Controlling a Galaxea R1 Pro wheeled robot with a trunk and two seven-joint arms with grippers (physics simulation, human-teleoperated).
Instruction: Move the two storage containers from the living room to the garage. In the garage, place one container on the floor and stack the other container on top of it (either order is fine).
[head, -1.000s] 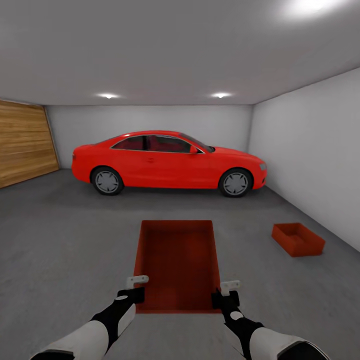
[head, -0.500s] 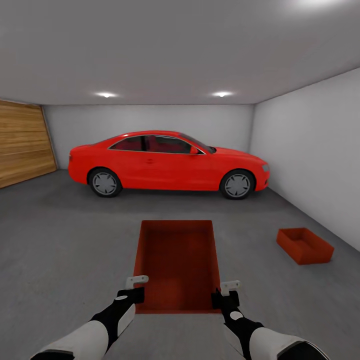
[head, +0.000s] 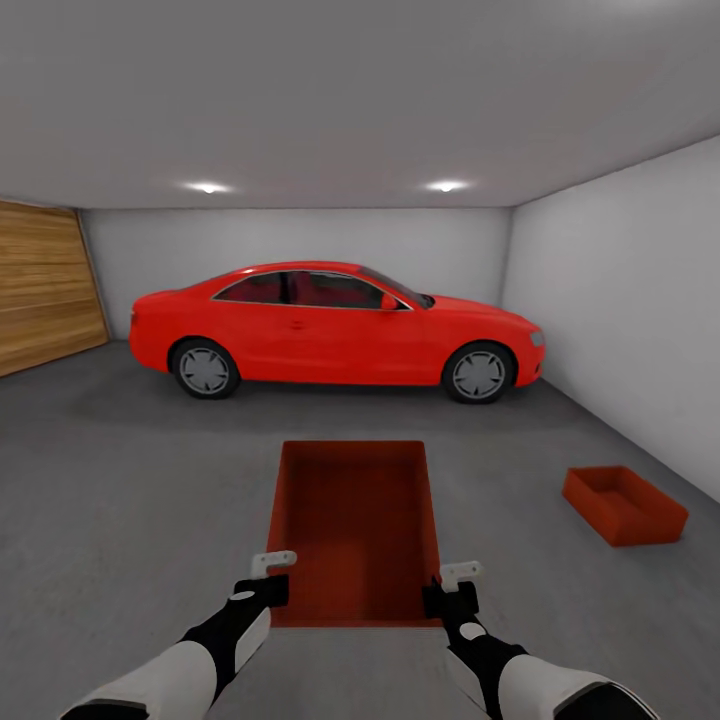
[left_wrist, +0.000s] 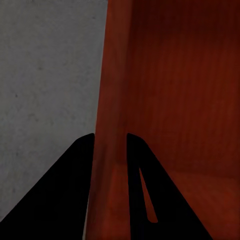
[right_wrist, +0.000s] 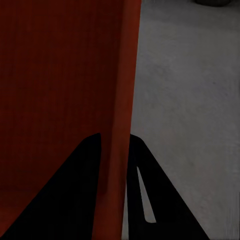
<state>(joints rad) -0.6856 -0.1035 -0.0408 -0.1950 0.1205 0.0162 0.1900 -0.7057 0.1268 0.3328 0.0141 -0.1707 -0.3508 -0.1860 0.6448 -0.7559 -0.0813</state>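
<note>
The garage (head: 600, 300) spreads out around me, pale walls on the far side and at 3 o'clock, a wood-panelled door (head: 40, 290) off at 10 o'clock, and 2 ceiling lights (head: 208, 187) glowing above the far wall. The grey concrete floor (head: 130, 480) runs bare from the robot up to the car.

The red car (head: 335, 330) stands broadside at 12 o'clock, nose toward the right wall, blocking the whole far end of the room. Nothing else lies between it and the robot except open floor.

Bin 1 (head: 355, 530) is held out straight ahead at 12 o'clock, open side up, its dark red inside showing, long axis pointing at the car. It is carried above the floor between both arms.

Bin 2 (head: 624, 504) sits on the floor at 2 o'clock, near the right wall, turned at an angle, well apart from the carried one. The stretch of floor between them is open.

The left gripper (head: 273, 575) is clamped on the near left wall of bin 1; the left wrist view has its 2 dark fingers (left_wrist: 65, 190) straddling that wall. The right gripper (head: 455, 585) pinches the near right wall likewise, one finger inside and one outside in the right wrist view.
</note>
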